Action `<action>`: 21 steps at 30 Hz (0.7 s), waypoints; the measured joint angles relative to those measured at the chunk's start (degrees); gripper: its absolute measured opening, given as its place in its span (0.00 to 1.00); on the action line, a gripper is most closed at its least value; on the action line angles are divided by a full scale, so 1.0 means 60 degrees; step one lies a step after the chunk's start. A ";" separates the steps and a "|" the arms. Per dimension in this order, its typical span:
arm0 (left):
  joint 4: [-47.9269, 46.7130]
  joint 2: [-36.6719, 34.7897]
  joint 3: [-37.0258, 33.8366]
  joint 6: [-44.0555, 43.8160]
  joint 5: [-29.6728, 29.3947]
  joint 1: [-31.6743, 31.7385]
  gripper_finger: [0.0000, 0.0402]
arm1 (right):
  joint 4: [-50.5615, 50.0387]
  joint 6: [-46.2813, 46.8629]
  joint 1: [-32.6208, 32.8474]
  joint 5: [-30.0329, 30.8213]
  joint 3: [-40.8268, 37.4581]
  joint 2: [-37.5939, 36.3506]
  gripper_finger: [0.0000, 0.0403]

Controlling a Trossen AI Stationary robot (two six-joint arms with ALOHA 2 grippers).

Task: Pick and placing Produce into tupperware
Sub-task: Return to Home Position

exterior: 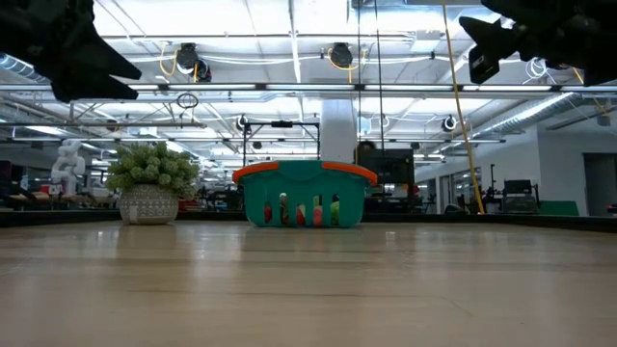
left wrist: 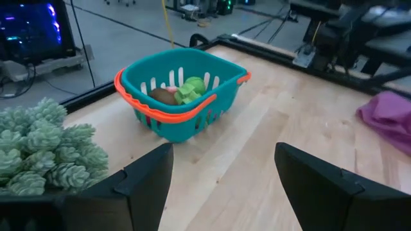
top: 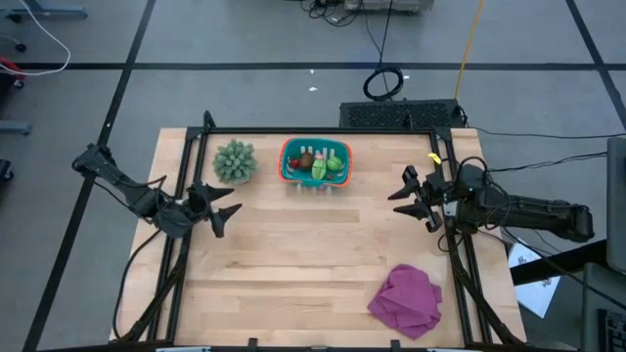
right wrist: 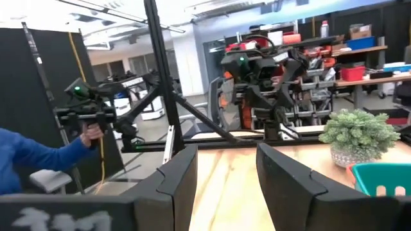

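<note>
The teal tupperware (top: 315,162) with the orange-red rim stands on its base at the table's far middle. The produce lies inside it: light-green pieces (left wrist: 190,90), a brown oval (left wrist: 163,96) and small red ones (top: 294,162). My left gripper (top: 227,209) hovers over the table's left side, above and to the near left of the tub. It is open, and nothing is between its fingers (left wrist: 225,160). My right gripper (top: 409,196) hangs over the right side, well right of the tub. It is open too, and nothing is between its fingers (right wrist: 226,160).
A spiky grey-green plant (top: 235,161) in a pot stands just left of the tub. A magenta cloth (top: 406,301) lies crumpled near the front right corner. Bare wood stretches across the table's middle and front (top: 303,264). A person's blue sleeve (right wrist: 32,154) shows beyond the table.
</note>
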 joint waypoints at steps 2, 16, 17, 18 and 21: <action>0.0015 -0.0334 -0.0157 0.0076 0.0004 0.0029 0.68 | 0.0030 0.0090 -0.0310 -0.0386 0.0000 -0.0067 0.37; 0.2835 -0.0807 -0.2067 0.0950 0.0196 0.0108 0.68 | 0.3175 0.1361 -0.0716 -0.0983 -0.1943 -0.0581 0.37; 0.3119 -0.0807 -0.2162 0.1040 0.0108 0.0164 0.68 | 0.3754 0.1465 -0.0714 -0.0931 -0.2190 -0.0561 0.37; 0.3392 -0.0807 -0.2269 0.1112 -0.0032 0.0243 0.68 | 0.4021 0.1569 -0.0723 -0.0909 -0.2295 -0.0578 0.37; 0.4424 -0.0796 -0.2701 0.1525 -0.0131 0.0568 0.68 | 0.3793 0.1671 -0.0719 -0.0930 -0.2237 -0.0549 0.37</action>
